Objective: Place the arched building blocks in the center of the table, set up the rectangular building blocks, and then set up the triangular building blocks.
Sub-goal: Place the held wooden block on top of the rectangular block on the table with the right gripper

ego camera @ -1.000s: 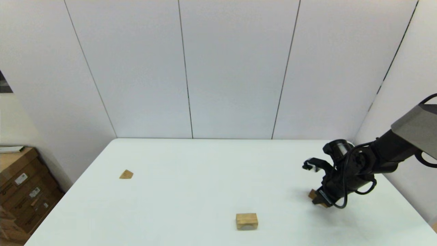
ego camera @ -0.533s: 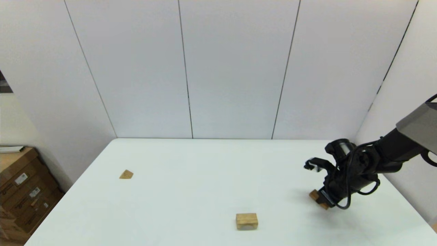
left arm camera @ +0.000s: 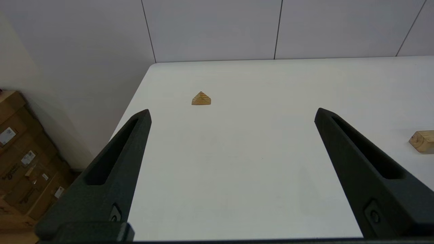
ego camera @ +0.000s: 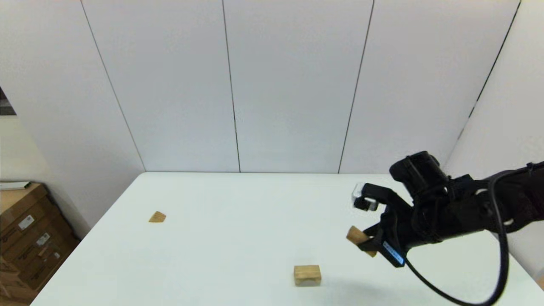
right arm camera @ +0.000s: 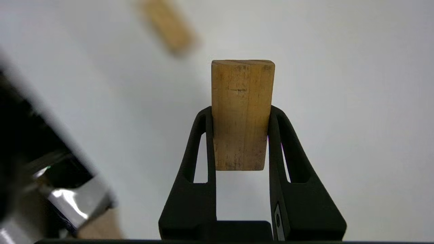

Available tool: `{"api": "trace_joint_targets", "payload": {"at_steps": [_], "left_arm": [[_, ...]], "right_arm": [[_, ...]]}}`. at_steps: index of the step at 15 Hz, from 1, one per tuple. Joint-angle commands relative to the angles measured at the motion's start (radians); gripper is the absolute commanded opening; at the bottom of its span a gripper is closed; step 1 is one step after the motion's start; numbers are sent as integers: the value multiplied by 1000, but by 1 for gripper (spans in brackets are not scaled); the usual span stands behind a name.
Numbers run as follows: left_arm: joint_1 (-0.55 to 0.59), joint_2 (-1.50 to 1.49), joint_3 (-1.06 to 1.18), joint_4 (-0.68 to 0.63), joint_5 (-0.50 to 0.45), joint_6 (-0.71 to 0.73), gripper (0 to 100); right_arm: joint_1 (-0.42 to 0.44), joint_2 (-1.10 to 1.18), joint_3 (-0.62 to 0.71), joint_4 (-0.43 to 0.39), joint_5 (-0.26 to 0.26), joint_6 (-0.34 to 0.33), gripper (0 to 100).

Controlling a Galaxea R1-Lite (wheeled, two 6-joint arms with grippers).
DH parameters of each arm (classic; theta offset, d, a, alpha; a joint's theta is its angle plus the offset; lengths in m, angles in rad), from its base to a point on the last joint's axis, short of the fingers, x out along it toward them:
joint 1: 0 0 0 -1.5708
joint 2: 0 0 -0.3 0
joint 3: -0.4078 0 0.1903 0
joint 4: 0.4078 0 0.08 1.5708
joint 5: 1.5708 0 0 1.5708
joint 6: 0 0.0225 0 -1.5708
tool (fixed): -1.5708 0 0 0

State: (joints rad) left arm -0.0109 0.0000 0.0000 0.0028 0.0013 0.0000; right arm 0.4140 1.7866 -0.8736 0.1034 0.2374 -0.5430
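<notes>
Far left on the bench (ego camera: 238,204): triangle (ego camera: 157,217) untouched, left hand (left arm camera: 230,115) spread wide and idle. Centre front: arch (ego camera: 307,275) on its legs, seemingly placed already. Right: cuboid (ego camera: 361,240) clamped in right hand (ego camera: 369,242), aloft near arch, not yet set up.

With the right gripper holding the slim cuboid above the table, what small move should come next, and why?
Probably carry the rectangular block, clamped in the right gripper, leftward and nearer, toward the arched block, which rests on the table. The cuboid hangs tilted, so it likely needs levelling first. The left gripper is open and idle.
</notes>
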Motion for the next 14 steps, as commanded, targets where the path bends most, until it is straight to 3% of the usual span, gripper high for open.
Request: {"api": "trace_joint_targets", "payload": {"at_steps": [1,7,10,14], "left_arm": [[0,2,0,0,0,0,100],[0,0,0,0,0,0,100],[0,2,0,0,0,0,100],[0,2,0,0,0,0,100]], "right_arm": [[219,37,-19,-1,-21,-3,0],[282,246,-169,10,-27,-78,0],[275,297,-268,136,-24,-87,0],[244,324,-291,148,-26,-115,0]]}}
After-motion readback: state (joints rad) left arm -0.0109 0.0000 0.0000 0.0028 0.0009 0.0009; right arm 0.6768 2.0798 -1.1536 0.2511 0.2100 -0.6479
